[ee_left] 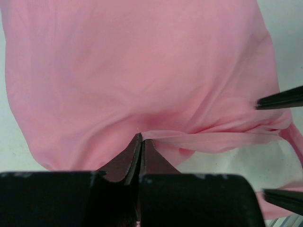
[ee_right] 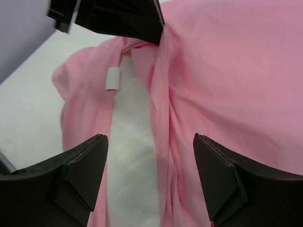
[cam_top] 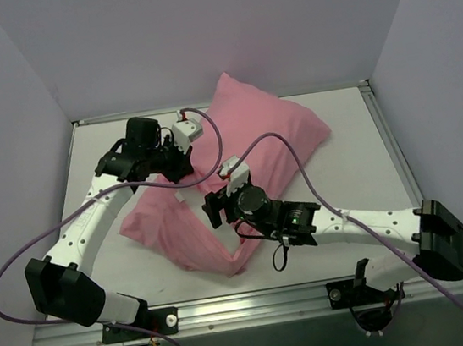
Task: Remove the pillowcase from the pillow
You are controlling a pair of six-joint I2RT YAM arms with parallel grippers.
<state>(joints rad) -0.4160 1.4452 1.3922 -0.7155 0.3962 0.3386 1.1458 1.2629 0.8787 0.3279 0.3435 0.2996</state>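
The right end effector hangs with its jaws spread wide and nothing between them, directly over the slit-like mouth of the pillowcase. Straight below it a narrow strip of the white pillow shows. The strip's long line runs ahead, away from the jaws and toward the left end effector. The pink hem runs along the right side of that strip, roughly midway between the two jaws. A looser fold carrying a small white tag borders the strip on the left. Further ahead, the left end effector is pinched shut on the hem and holds it taut.

The right arm is therefore the nearer one to the bare pillow, and I judge its coming move to be a short drop onto either the cushion or the hem beside it. Beyond the left fold the counter lies bare, leaving room to draw cloth that way. To the right and ahead, the filled bulk of the case takes up the space
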